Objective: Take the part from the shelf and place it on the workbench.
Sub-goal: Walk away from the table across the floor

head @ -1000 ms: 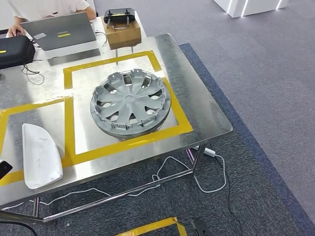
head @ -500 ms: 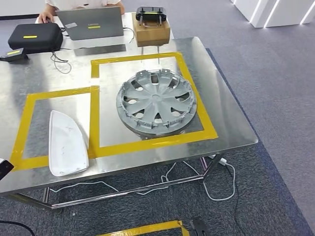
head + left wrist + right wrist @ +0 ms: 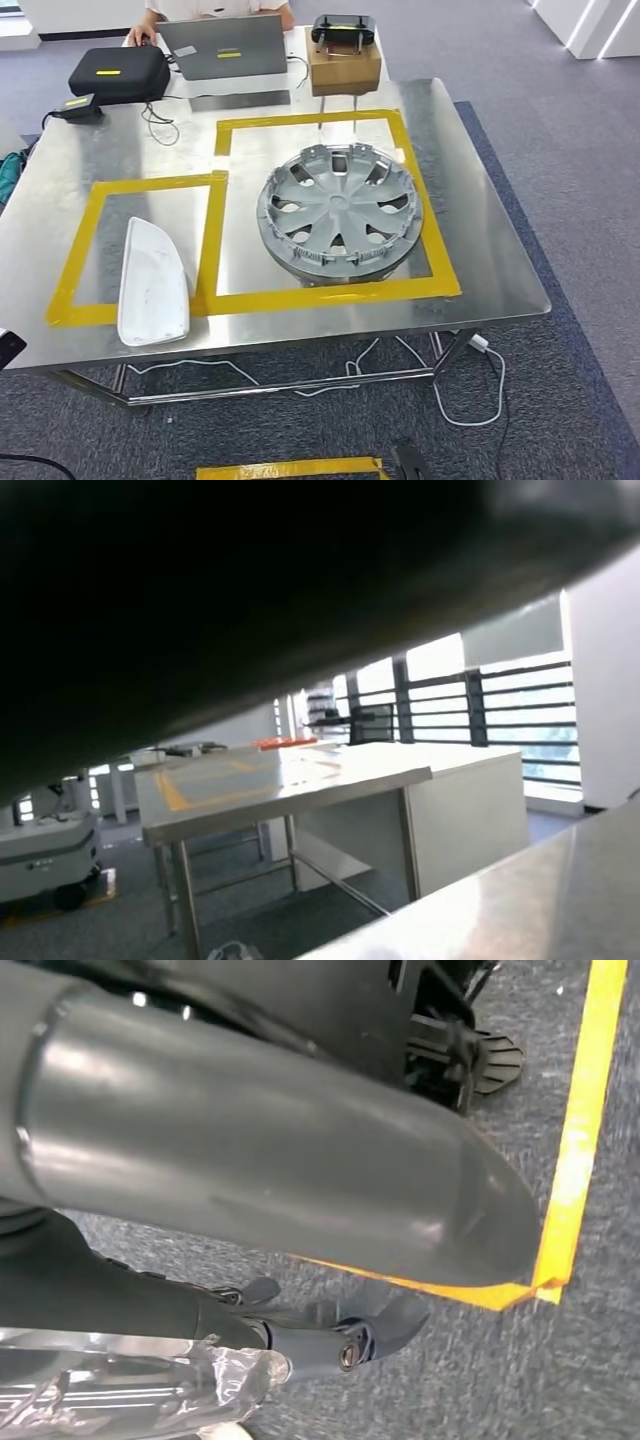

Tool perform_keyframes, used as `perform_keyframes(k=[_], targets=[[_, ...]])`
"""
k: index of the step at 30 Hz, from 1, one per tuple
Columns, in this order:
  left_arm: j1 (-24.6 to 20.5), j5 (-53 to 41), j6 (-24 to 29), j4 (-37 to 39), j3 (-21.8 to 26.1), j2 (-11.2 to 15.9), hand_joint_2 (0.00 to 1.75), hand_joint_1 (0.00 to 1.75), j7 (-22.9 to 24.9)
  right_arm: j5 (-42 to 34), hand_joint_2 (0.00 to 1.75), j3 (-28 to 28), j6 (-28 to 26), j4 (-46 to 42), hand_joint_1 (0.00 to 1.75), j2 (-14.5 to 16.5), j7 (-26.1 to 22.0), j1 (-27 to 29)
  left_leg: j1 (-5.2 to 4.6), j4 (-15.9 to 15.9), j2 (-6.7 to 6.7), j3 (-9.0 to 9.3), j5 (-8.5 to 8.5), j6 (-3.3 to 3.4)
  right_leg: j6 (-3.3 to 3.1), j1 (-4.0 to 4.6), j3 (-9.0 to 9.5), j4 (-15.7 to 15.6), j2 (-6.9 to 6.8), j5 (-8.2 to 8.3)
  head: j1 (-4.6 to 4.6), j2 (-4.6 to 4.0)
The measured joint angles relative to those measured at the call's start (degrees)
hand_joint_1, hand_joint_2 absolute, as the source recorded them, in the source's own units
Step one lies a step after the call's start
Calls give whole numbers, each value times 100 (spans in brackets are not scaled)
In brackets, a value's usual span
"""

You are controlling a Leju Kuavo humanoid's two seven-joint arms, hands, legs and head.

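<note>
Placement probably done: wheel cover (image 3: 340, 212) lying flat toward the workbench's (image 3: 490, 270) right edge, white shell (image 3: 153, 283) at the front edge, left side. Cannot tell whether right hand (image 3: 302, 1335), hanging above carpet, or left hand grips anything.

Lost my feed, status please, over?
Right robot hand low over carpet, grip unclear. Hubcap and white cover lying on workbench. Laptop at far edge.
</note>
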Motion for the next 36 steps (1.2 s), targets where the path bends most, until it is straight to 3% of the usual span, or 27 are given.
perform_keyframes(k=[2,3,4,5,7,9,11,13,15,17,18,19,20,22,24,25,27,29,31,33,34,35,36], targets=[[-3,0,-2,7,-6,-14,0,0,0,8,0,-1,1,0,0,-1,1,13,9,755,129,-370,-316,-41,-19,3,1,-6,-104,-5,-12,0],[6,0,-2,11,-8,-22,0,0,1,10,0,-2,2,0,0,-2,1,19,16,968,147,-477,-353,-53,-22,4,1,-6,-156,-10,-15,1],[13,0,-3,16,-8,-26,0,0,1,11,0,-3,2,0,0,-2,1,21,23,975,157,-483,-285,-60,-20,4,3,-6,-205,-14,-14,1],[15,0,-3,19,-7,-27,0,0,1,11,0,-4,2,0,0,-2,1,18,26,756,174,-372,-123,-63,-13,1,11,-5,-251,-20,-14,1],[5,0,-3,19,-4,-25,0,0,1,13,0,-6,2,0,0,-2,1,8,15,-53,334,55,238,-62,27,16,32,7,-330,-48,-18,1],[-9,0,-4,20,-3,-25,0,0,0,16,0,-10,2,0,0,-2,1,2,-3,-580,452,324,372,-6,85,56,46,20,-399,-84,-10,1],[-3,0,-5,22,-2,-25,0,0,1,20,0,-15,2,0,0,-2,1,1,-14,-640,390,333,354,81,134,75,66,10,-472,-108,3,1],[5,0,-4,23,3,-18,0,0,2,27,0,-18,2,0,0,-2,1,-3,0,-645,310,333,359,154,195,59,45,92,-435,-198,14,1],[-2,-1,-3,23,1,-12,0,0,2,36,0,-19,2,0,0,-2,2,-6,20,-651,240,336,369,221,245,42,-182,587,-258,-490,37,1],[-5,-2,-5,26,-4,-16,0,0,2,50,0,-20,3,0,0,-2,7,5,18,-649,159,329,369,251,260,38,-585,1407,-139,-843,50,1],[-4,-2,-8,28,-7,-21,0,0,2,57,0,-21,3,0,0,-3,11,13,16,-647,111,329,368,255,260,38,-739,1691,-121,-914,50,1],[-3,-3,-10,30,-7,-25,0,0,3,63,0,-23,3,0,0,-3,14,18,16,-646,59,333,366,255,255,37,-799,1762,-113,-866,50,1],[-2,-5,-13,30,-7,-29,0,0,5,67,0,-25,4,0,0,-4,16,18,19,-645,6,340,365,253,247,34,-737,1582,-103,-703,50,0],[-2,-8,-17,30,-7,-33,0,0,13,70,0,-28,4,0,0,-4,14,12,29,-641,-98,358,357,227,232,12,-387,787,19,-270,50,0],[-5,-9,-18,30,-7,-33,0,0,19,72,0,-30,5,0,0,-4,12,6,24,-617,-190,342,352,169,218,-15,-104,204,174,-76,44,1],[-1,-9,-19,30,-7,-31,0,0,19,73,0,-32,5,0,0,-4,12,4,25,-614,-231,326,363,132,204,-15,-59,127,206,-80,42,1],[13,-9,-20,30,-1,-27,0,0,20,76,0,-37,6,0,0,-4,12,1,40,-622,-288,302,381,65,149,-8,-44,120,142,-67,41,1],[15,-9,-20,30,5,-21,0,0,20,78,0,-44,5,0,0,-4,9,-4,37,-457,-143,220,262,15,69,-16,-35,101,61,-47,21,1],[2,-9,-20,32,3,-21,0,0,20,78,0,-51,5,0,0,-5,8,-2,25,163,82,-72,-78,-25,9,-13,-33,88,-31,-44,-2,1],[5,-9,-22,40,-1,-27,0,0,20,78,0,-57,5,0,0,-7,9,10,29,906,147,-426,-371,-47,-14,-4,-39,88,-130,-50,-4,1],[11,-9,-23,45,-2,-29,0,0,20,78,0,-61,6,0,0,-8,9,13,30,1042,153,-489,-367,-48,-17,-1,-38,88,-179,-54,-5,1],[14,-9,-24,48,-2,-29,0,0,20,78,0,-63,7,0,0,-9,6,13,31,956,161,-442,-260,-45,-15,-1,-34,89,-227,-59,-5,1],[15,-9,-25,50,-1,-28,0,0,20,78,0,-65,17,0,0,-9,-18,12,30,656,189,-282,-75,-38,-8,-2,-24,89,-272,-66,-5,1]])
